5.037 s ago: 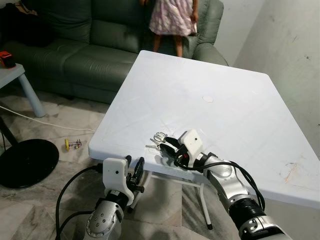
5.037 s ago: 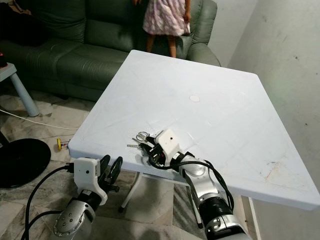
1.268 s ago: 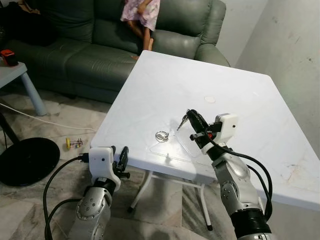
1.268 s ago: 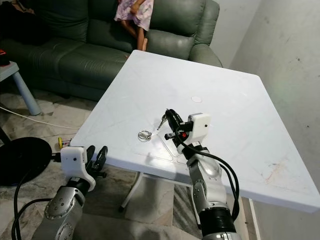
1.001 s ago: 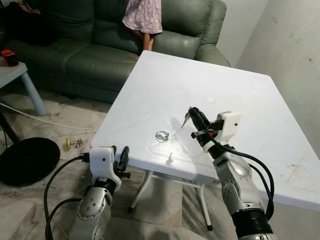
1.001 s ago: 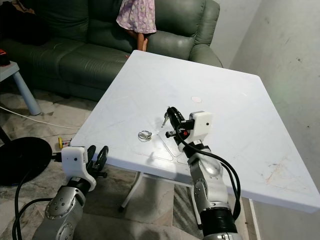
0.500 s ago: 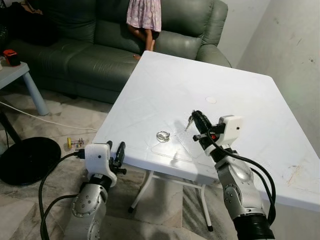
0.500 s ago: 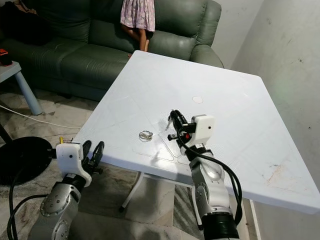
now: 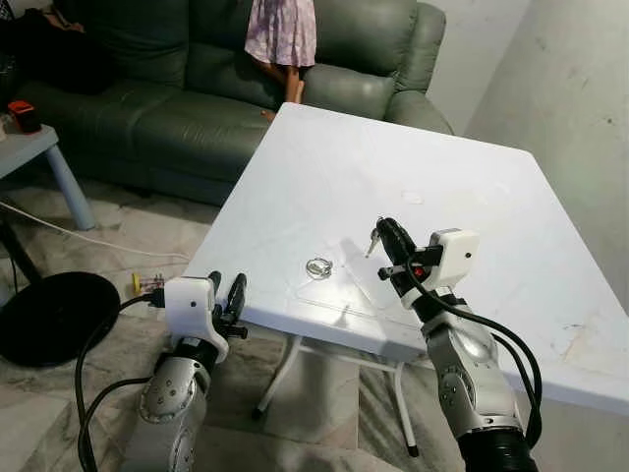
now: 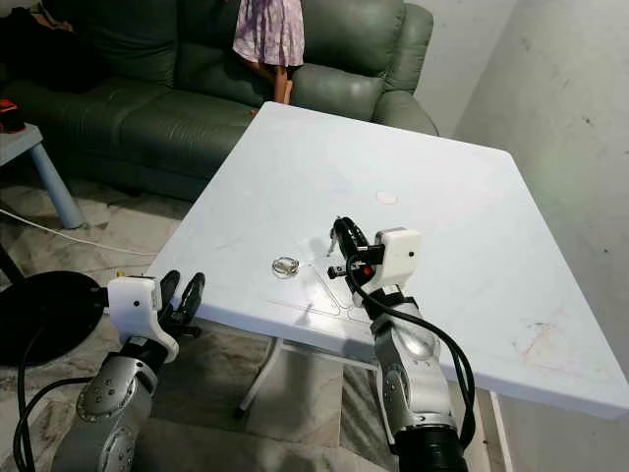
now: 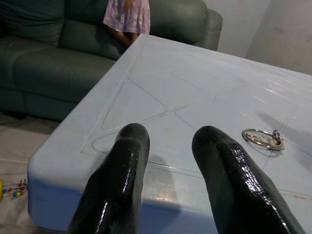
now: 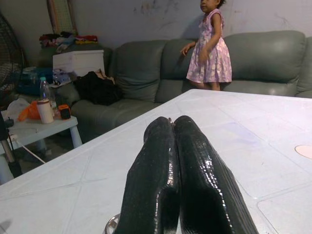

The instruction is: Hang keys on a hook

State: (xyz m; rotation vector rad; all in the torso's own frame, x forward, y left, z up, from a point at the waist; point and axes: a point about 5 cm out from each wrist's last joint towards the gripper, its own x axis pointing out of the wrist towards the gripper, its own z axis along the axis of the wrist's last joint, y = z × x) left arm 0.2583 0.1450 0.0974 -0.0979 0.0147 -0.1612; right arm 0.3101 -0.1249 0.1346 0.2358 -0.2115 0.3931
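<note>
I had the right gripper pressed together on one small key above the white table; the key ring lay beside, needing a slower regrasp.

small key pinched in raised gripper; key ring flat on table.

Bare white table lies open beyond the key ring; a person stands at its far edge.
</note>
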